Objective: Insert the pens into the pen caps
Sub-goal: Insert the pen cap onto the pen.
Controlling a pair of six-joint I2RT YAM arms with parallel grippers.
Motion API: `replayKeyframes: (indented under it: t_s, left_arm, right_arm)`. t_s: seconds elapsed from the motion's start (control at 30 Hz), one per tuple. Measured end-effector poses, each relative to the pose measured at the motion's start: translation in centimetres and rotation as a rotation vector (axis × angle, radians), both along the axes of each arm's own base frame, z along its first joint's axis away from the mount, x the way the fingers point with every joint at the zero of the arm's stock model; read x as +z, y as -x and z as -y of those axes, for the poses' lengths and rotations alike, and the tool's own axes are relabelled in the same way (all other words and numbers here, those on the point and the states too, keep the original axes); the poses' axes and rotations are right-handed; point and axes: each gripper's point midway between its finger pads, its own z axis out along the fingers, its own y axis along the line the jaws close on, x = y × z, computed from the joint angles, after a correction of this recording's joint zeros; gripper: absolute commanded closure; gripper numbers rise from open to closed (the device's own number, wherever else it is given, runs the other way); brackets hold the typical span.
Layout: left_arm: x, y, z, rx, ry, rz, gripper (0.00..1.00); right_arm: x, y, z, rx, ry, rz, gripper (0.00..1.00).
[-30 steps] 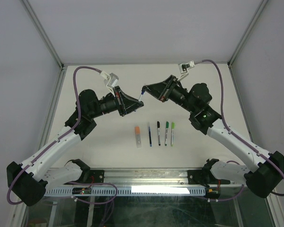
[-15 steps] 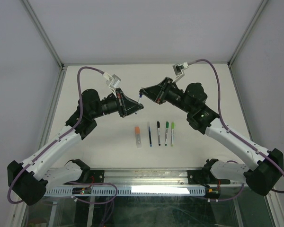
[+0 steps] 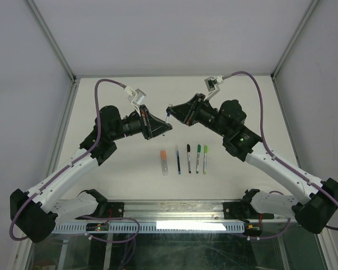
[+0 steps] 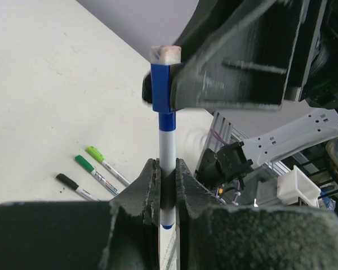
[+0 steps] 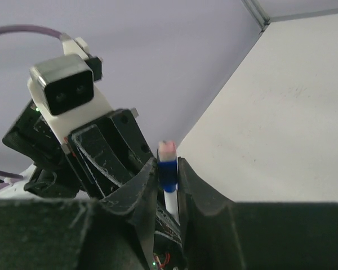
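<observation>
Above the counter's (image 3: 118, 180) middle, the left claw (image 4: 167, 171) is clamped on a white pen (image 4: 167, 143). The pen's tip sits inside the blue cap (image 4: 160, 84), which the right claw (image 5: 168, 169) pinches. Five other pens (image 3: 188, 158) lie in a row toward the near edge. The white pen's lower end sticks out past the left claw.

Blue pen (image 4: 167, 140) lower barrel partly hidden between left jaws, black pen (image 4: 70, 184) partly covered.

Pens (image 3: 188, 158) lying in a row: 5 | blue pen (image 4: 167, 147) held aloft: 1 | blue cap (image 4: 159, 84): 1 | robot arms (image 3: 62, 177): 2
</observation>
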Motion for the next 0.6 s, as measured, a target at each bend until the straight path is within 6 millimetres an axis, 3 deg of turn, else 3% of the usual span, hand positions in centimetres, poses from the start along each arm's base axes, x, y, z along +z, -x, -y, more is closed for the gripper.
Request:
replayKeyframes:
  t_s: [0.17, 0.4, 0.6]
  left_arm:
    - [1.7, -0.4, 0.0, 0.018, 0.031, 0.051, 1.00]
    - [2.0, -0.6, -0.1, 0.029, 0.037, 0.062, 1.00]
    - [2.5, -0.7, -0.2, 0.040, 0.050, 0.080, 1.00]
  right_arm:
    - [-1.1, 2.0, -1.0, 0.079, 0.042, -0.025, 0.67]
    - [-0.6, 2.9, -0.6, 0.093, 0.054, 0.003, 0.54]
    - [-0.2, 3.7, 0.6, 0.074, 0.076, 0.024, 0.48]
